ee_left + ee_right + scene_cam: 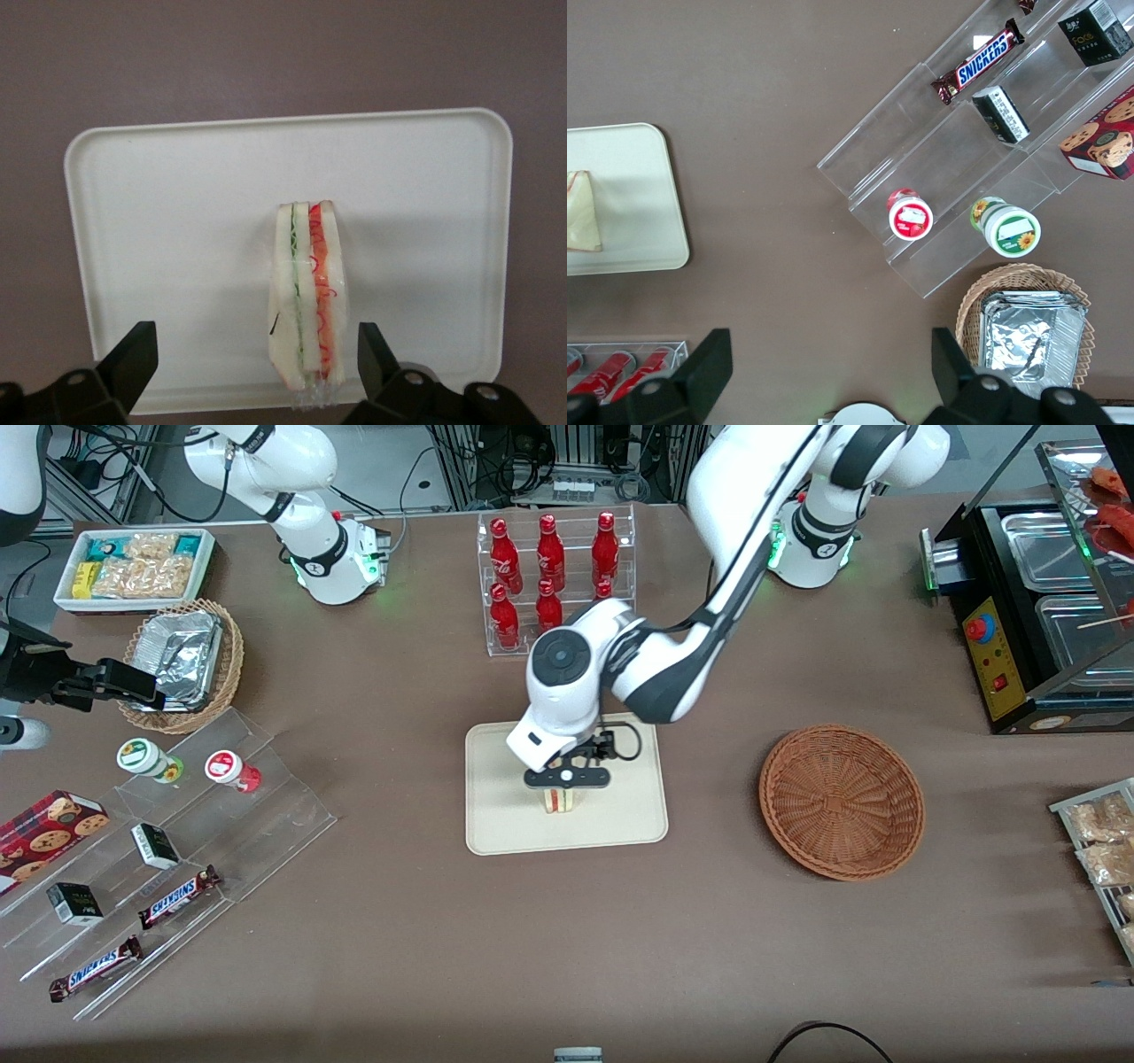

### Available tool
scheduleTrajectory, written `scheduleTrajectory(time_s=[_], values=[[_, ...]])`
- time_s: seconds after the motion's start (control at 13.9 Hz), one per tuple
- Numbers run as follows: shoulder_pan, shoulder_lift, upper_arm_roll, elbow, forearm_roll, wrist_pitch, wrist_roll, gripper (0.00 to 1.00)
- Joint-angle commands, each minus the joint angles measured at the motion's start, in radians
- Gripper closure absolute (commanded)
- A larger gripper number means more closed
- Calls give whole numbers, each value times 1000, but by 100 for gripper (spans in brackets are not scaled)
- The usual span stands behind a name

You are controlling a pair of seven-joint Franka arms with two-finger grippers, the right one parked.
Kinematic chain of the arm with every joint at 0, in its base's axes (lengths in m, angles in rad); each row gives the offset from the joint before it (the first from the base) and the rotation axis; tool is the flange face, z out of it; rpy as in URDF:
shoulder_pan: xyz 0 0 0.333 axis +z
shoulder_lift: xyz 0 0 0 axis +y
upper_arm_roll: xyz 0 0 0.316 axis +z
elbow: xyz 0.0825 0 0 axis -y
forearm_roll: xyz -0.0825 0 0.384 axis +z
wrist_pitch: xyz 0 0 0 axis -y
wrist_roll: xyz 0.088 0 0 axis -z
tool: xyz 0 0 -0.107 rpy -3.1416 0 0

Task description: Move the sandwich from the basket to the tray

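The sandwich (560,802) (308,301) (583,212), a white-bread wedge with green and red-orange filling, stands on edge on the cream tray (620,824) (177,221) (638,195), near its middle. My left gripper (567,779) (255,335) hangs well above the sandwich and is open. Its black fingers (133,354) stand wide apart, touching nothing. The reddish-brown wicker basket (842,802) sits beside the tray, toward the working arm's end of the table, with nothing in it.
A clear rack of red bottles (554,576) stands farther from the front camera than the tray. Stepped acrylic shelves with snacks (177,841), a lighter wicker basket of foil containers (186,664) and a white bin (133,567) lie toward the parked arm's end. A black food warmer (1045,602) stands at the working arm's end.
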Motion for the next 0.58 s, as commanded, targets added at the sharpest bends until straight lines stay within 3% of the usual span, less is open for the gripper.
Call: scheduleTrajectory(time_s=[0.0,0.5], values=[[53,-122,3,-25,-18,-90,-11,1],[263,-357,3,-36,-59,-307,54,1]])
